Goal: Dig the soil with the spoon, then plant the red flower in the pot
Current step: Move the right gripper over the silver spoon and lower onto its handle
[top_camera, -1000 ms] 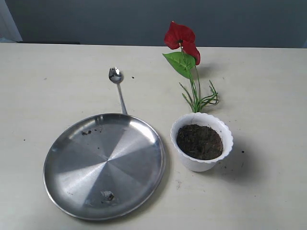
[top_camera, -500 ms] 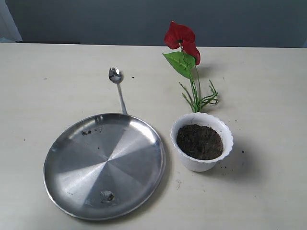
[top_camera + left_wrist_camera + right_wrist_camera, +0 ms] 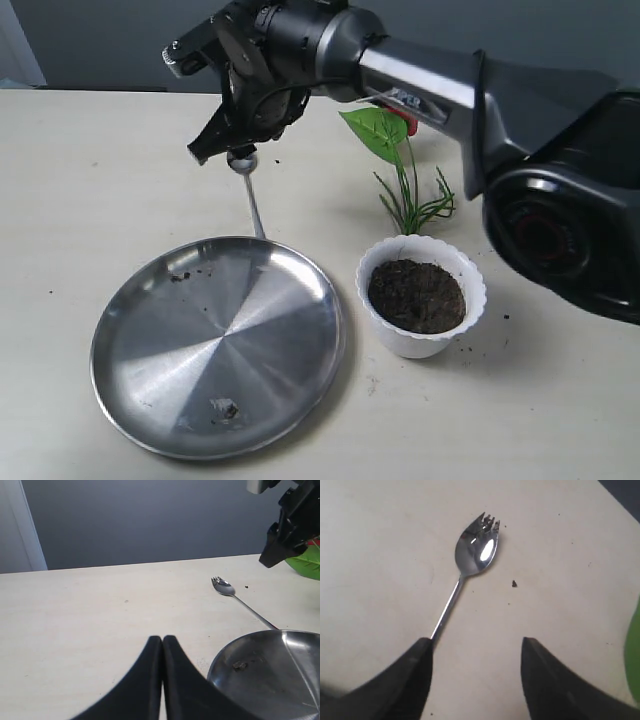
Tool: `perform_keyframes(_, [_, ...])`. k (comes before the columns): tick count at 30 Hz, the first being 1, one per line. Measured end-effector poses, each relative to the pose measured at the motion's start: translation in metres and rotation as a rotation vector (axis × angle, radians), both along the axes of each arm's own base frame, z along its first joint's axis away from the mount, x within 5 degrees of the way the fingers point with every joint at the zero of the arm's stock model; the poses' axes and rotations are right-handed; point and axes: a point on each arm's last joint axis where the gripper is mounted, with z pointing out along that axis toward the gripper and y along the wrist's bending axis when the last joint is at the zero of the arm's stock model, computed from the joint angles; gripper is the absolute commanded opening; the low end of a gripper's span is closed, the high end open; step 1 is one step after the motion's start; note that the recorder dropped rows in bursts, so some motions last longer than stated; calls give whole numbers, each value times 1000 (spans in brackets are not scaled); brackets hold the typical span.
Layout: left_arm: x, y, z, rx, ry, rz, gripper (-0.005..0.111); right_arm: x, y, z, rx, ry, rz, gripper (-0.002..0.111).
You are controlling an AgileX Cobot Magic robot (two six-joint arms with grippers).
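Right tool: its two black fingers are wide apart. It holds nothing. In the right wrist view the spoon's thin handle runs toward one finger.
Right arm: big, black and silver. It reaches across the counter from the right side and hangs just above the spoon.
Left tool: its two black fingers are pressed tight together, with nothing between them. It hangs high over the counter, near the plate's edge.
Spoon: small, shiny and silver. It lies flat on the counter. Its bowl has little teeth at the tip, like a fork. The bowl points away from the plate. The end of the handle reaches the plate's far rim. In the outside view the right tool hides only the tip of the bowl.
Plate: big, round, flat and made of steel. It has a few dark crumbs on it.
Pot: small and white with a wavy rim. It stands upright just beside the plate, on the right.
Soil: dark brown and crumbly. It fills the pot. A few bits lie on the counter near the pot.
Red flower: it lies on the counter just behind the pot. The green leaf and grassy blades show well. The arm hides most of the red part.
Counter: pale and flat. A tiny dark speck lies near the spoon's bowl.
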Motion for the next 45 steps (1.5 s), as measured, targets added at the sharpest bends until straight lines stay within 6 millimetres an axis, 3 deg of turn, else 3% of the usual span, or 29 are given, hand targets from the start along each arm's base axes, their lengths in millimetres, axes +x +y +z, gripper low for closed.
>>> perform_keyframes(3, [0, 0, 0, 0, 0, 0, 0, 7, 8, -6, 41, 6, -61, 31])
perform_keyframes(5, [0, 0, 0, 0, 0, 0, 0, 10, 10, -6, 59, 8, -83, 25])
perform_keyframes(11, [0, 0, 0, 0, 0, 0, 0, 14, 12, -6, 85, 68, -105, 54])
perform_keyframes(23, [0, 0, 0, 0, 0, 0, 0, 31, 11, -57, 166, 237, -159, 52])
perform_keyframes(32, [0, 0, 0, 0, 0, 0, 0, 35, 17, -84, 189, 234, -154, 52])
perform_keyframes(45, [0, 0, 0, 0, 0, 0, 0, 42, 18, -82, 207, 154, -135, 52])
